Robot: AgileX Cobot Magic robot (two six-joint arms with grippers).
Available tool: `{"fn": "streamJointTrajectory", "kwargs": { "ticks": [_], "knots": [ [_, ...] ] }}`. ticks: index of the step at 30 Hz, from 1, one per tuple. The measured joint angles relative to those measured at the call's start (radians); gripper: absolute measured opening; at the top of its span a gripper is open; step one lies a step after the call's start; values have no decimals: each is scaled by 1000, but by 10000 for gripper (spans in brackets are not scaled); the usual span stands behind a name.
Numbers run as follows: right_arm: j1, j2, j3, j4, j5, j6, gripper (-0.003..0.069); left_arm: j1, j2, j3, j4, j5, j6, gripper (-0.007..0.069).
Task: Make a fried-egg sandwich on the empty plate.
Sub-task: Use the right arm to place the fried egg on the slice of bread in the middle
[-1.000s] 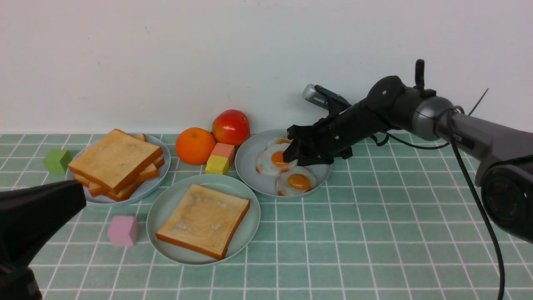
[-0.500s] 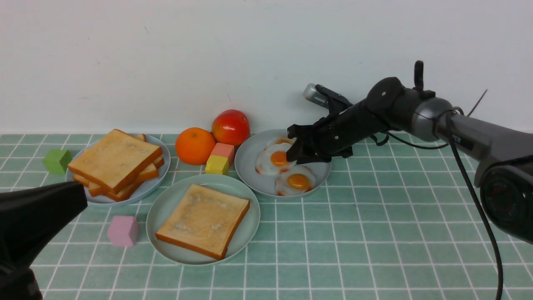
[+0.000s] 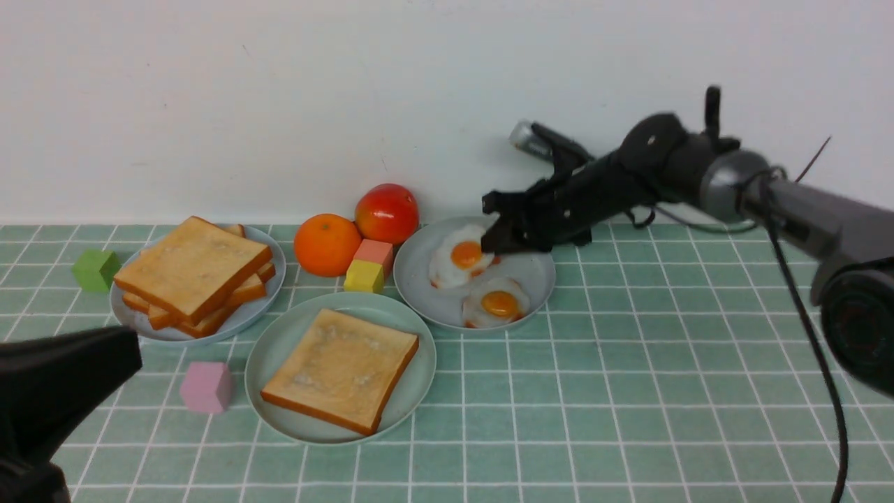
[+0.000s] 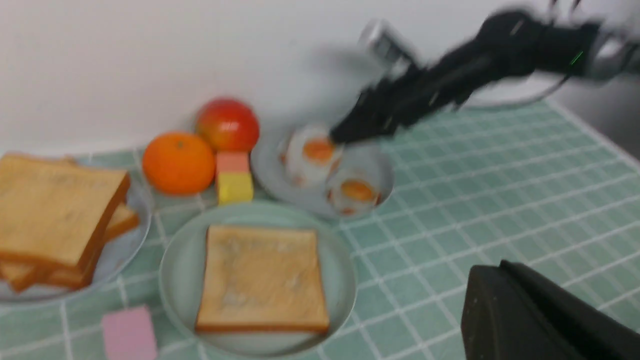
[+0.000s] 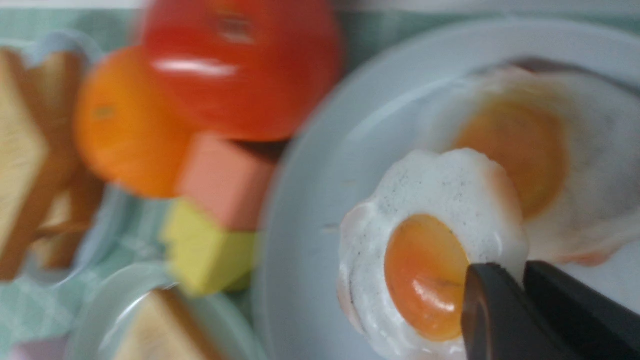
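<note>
Table (image 3: 628, 391): green tile. Mint-green plate (image 3: 276, 363) centre-left, toward robot; single toast slice (image 3: 342, 369) flat on it, top bare. Grey-blue plate (image 3: 419, 279) just behind it to right. Right hand (image 3: 489, 246) over that plate, fingers pinched shut on edge of fried egg (image 3: 457, 260), egg tilted. Left hand (image 3: 63, 377) high at near-left corner; opening cannot be told.
</note>
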Motion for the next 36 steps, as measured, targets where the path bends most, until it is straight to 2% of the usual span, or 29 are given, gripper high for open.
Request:
{"fn": "streamJointTrajectory", "kwargs": {
  "ticks": [6, 11, 15, 18, 23, 28, 31, 34, 36],
  "knots": [
    [10, -159, 0, 0, 165, -28, 68, 0, 0, 0, 16, 59, 0, -13],
    [109, -222, 58, 0, 316, -40, 67, 0, 0, 0, 49, 61, 0, -11],
    [197, -210, 133, 0, 288, -42, 67, 0, 0, 0, 52, 61, 0, -11],
    [248, -163, 164, 5, 189, -42, 65, 0, 0, 0, 52, 61, 0, -10],
    [250, -102, 166, 69, 90, -42, 65, 0, 0, 0, 40, 66, 0, -10],
    [249, -65, 166, 115, 70, -44, 67, 0, 0, 0, 30, 80, 0, -10],
    [250, -49, 166, 117, 61, -24, 106, 0, 0, 0, 29, 80, 0, -10],
    [250, -43, 166, 105, 37, -8, 195, 0, 0, 0, 29, 80, 0, -5],
    [250, -43, 166, 97, 16, -4, 287, 0, 0, 0, 29, 81, 0, -2]
  ]
}}
